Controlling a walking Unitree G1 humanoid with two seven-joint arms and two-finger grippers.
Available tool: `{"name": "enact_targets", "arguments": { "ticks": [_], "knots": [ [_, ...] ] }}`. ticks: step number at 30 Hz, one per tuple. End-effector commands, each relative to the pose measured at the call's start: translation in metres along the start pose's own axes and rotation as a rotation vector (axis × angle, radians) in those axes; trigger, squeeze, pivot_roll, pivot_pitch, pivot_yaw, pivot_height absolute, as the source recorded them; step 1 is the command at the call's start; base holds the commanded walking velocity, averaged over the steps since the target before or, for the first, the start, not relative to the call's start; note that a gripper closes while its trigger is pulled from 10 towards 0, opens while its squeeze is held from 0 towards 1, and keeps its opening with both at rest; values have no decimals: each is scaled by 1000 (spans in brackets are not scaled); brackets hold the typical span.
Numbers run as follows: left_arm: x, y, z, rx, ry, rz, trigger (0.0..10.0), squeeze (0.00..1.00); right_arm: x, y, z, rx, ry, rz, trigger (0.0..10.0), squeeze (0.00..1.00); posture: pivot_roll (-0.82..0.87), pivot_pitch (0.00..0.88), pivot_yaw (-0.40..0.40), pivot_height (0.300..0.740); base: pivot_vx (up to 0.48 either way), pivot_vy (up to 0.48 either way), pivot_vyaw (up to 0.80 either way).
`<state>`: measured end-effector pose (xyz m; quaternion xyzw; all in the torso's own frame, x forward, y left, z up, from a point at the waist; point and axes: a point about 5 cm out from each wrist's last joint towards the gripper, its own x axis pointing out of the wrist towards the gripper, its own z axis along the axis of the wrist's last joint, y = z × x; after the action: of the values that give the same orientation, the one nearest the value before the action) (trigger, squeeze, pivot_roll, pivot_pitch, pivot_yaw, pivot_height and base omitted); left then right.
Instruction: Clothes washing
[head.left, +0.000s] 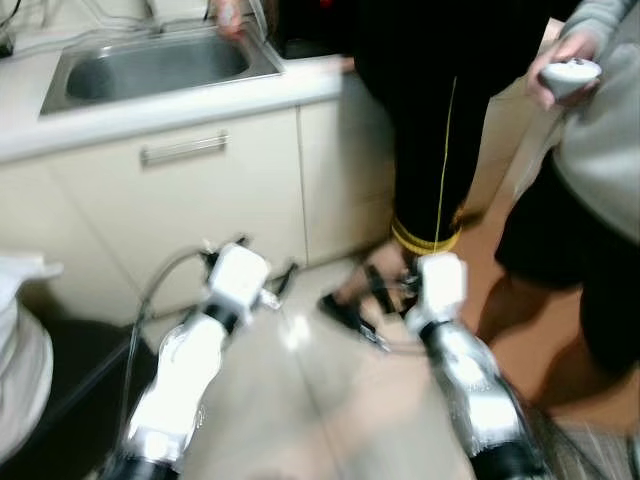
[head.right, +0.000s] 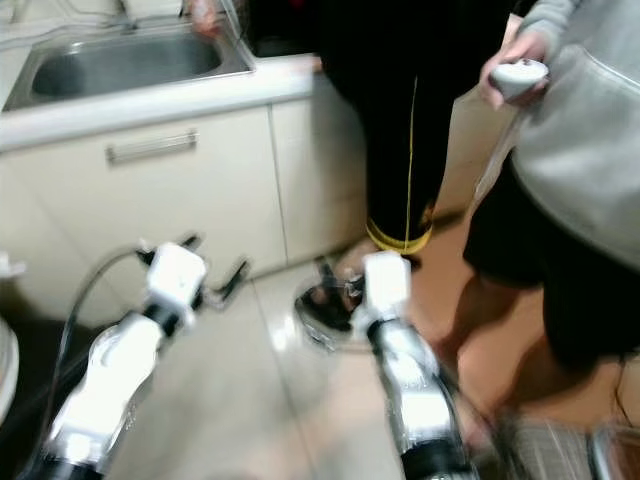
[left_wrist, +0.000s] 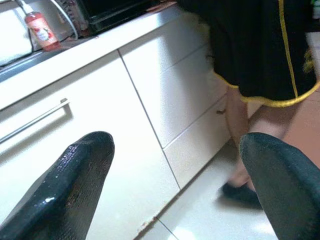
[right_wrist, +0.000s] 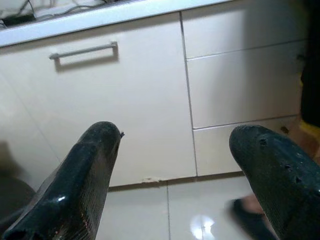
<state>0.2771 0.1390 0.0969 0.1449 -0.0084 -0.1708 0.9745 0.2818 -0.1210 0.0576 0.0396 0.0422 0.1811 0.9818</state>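
Left eye view: two people (head.left: 440, 130) stand to the right of the cream cupboards (head.left: 200, 190) under the sink (head.left: 150, 65). Left gripper (left_wrist: 175, 165) and right gripper (right_wrist: 175, 160) hang low — fingers spread, empty.

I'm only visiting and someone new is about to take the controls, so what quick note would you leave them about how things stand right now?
Left gripper: fingers open, holding nothing, facing the cabinet door with the bar handle.
Right gripper: fingers open, holding nothing, low over the tiled floor.
Sink sits in the counter above.
Two people stand close on the right; one holds a white controller.
White clothes at the left edge, no washing machine seen; nothing done yet, the whole job is left.
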Motion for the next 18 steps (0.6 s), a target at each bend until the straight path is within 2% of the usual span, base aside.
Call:
{"name": "enact_targets", "arguments": {
  "ticks": [1, 5, 6, 8, 10, 13, 14, 15, 16, 18],
  "knots": [
    [2, -5, 2, -2, 2, -14, 10000, 0, -6, -10, -5, 3, 28, -36, 10000, 137, -121, 0, 55, 740, 0, 0, 475],
    [2, -7, 0, -20, 12, -13, 10000, 0, -5, -14, -4, 7, 25, -47, 10000, 161, -120, 0, 52, 740, 0, 0, 473],
    [-1, 0, -7, -77, 48, 39, 10000, 0, -5, -21, 0, 13, -2, -94, 10000, 184, -117, 0, 49, 740, 0, 0, 475],
    [-4, 7, -15, -132, 83, 100, 10000, 0, -6, -27, 3, 21, -21, -134, 10000, 192, -117, 0, 48, 740, 0, 0, 472],
    [-14, 26, -36, -211, 170, 266, 10000, 0, -12, -39, 6, 17, -54, -207, 10000, 259, -118, 0, 42, 740, 0, 0, 469],
    [-23, 37, -52, -303, 238, 396, 10000, 0, -19, -48, 7, 11, -71, -254, 10000, 290, -119, 0, 39, 740, 0, 0, 473],
    [-28, 38, -59, -346, 268, 437, 10000, 0, -22, -50, 7, 0, -73, -267, 10000, 314, -120, 0, 38, 740, 0, 0, 475],
    [-41, 39, -77, -406, 349, 514, 10000, 0, -30, -57, 3, 7, -71, -301, 10000, 349, -122, 0, 37, 740, 0, 0, 469],
    [-45, 38, -82, -418, 374, 531, 10000, 0, -33, -59, 1, 12, -70, -312, 10000, 349, -123, 0, 37, 740, 0, 0, 469],
    [-47, 29, -84, -383, 382, 484, 10000, 0, -39, -61, -5, 2, -51, -321, 10000, 365, -124, 0, 38, 740, 0, 0, 475]
  ]
}}
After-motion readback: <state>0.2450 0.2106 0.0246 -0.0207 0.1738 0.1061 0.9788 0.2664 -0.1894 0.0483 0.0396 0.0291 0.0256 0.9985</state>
